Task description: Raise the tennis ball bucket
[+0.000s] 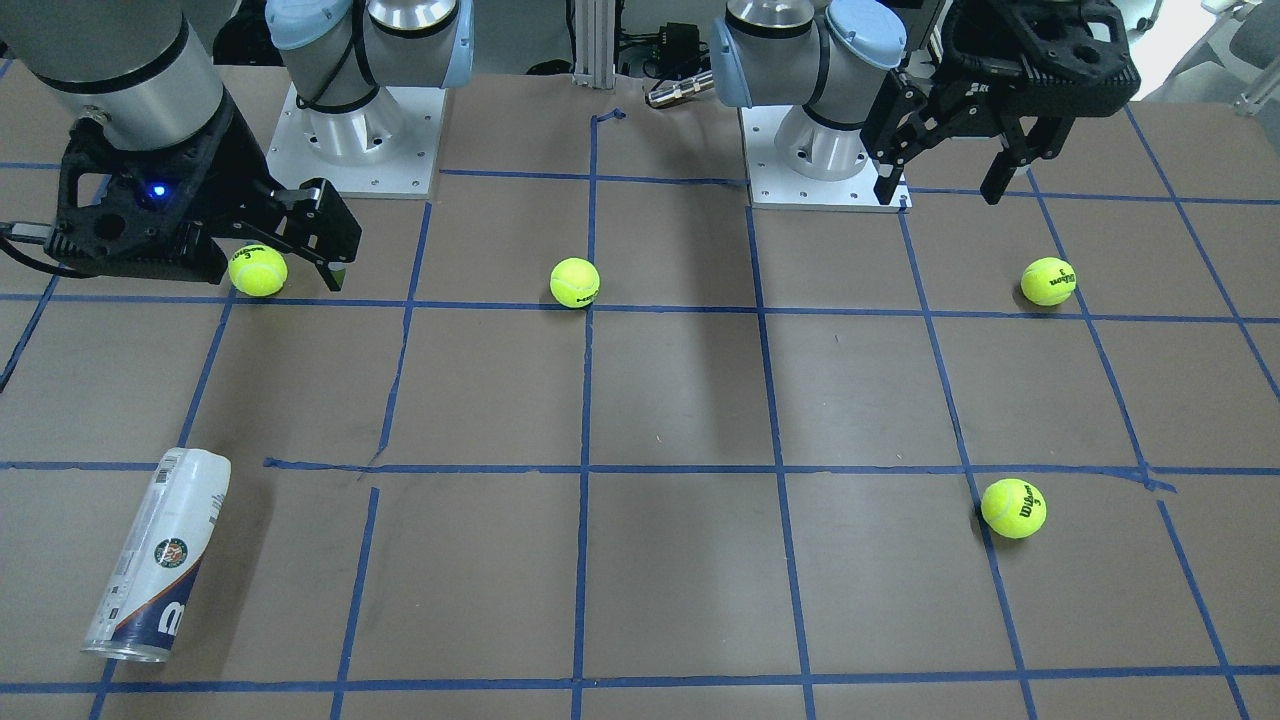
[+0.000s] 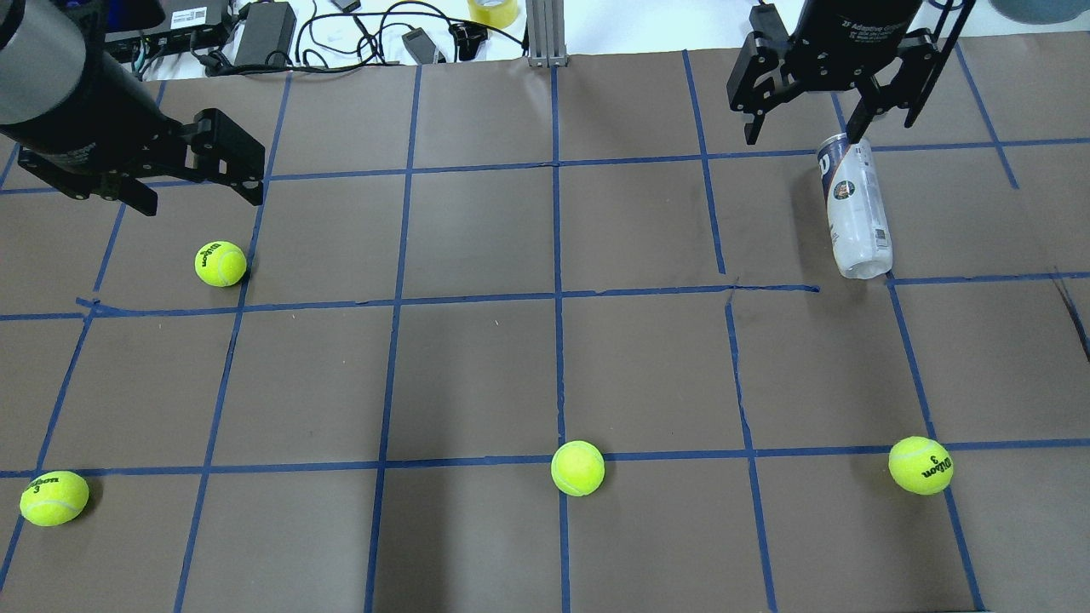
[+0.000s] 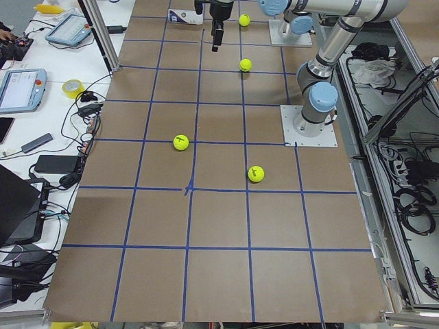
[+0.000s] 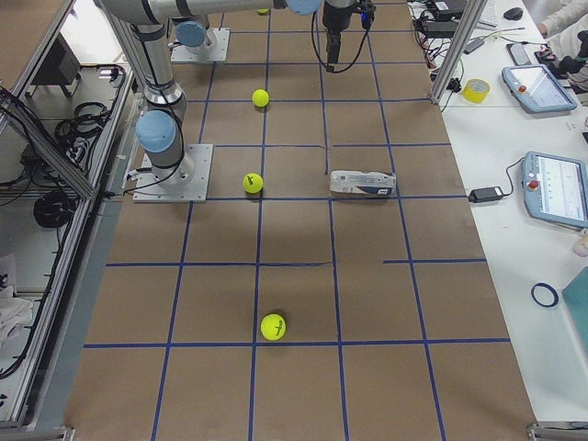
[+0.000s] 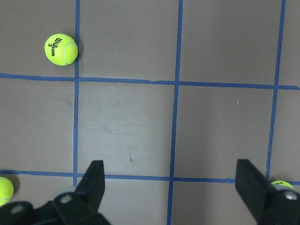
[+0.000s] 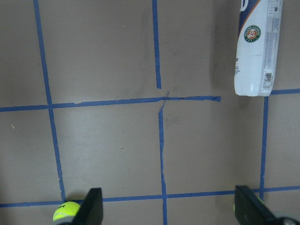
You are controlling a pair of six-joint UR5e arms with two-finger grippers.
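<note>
The tennis ball bucket (image 2: 854, 209) lies on its side on the brown table, at the far right in the overhead view. It is a clear can with a white and navy label. It also shows in the front view (image 1: 155, 560) and at the top right of the right wrist view (image 6: 255, 47). My right gripper (image 6: 168, 211) is open and empty. It hangs above the table, apart from the can, and the can lies ahead and to the side of its fingers. My left gripper (image 2: 197, 203) is open and empty, high over the table's left side.
Several yellow-green tennis balls lie loose on the table: one near the left gripper (image 2: 220, 263), one at the near left (image 2: 54, 497), one in the middle (image 2: 577, 467), one at the near right (image 2: 920, 465). Blue tape marks a grid. Cables lie beyond the far edge (image 2: 341, 34).
</note>
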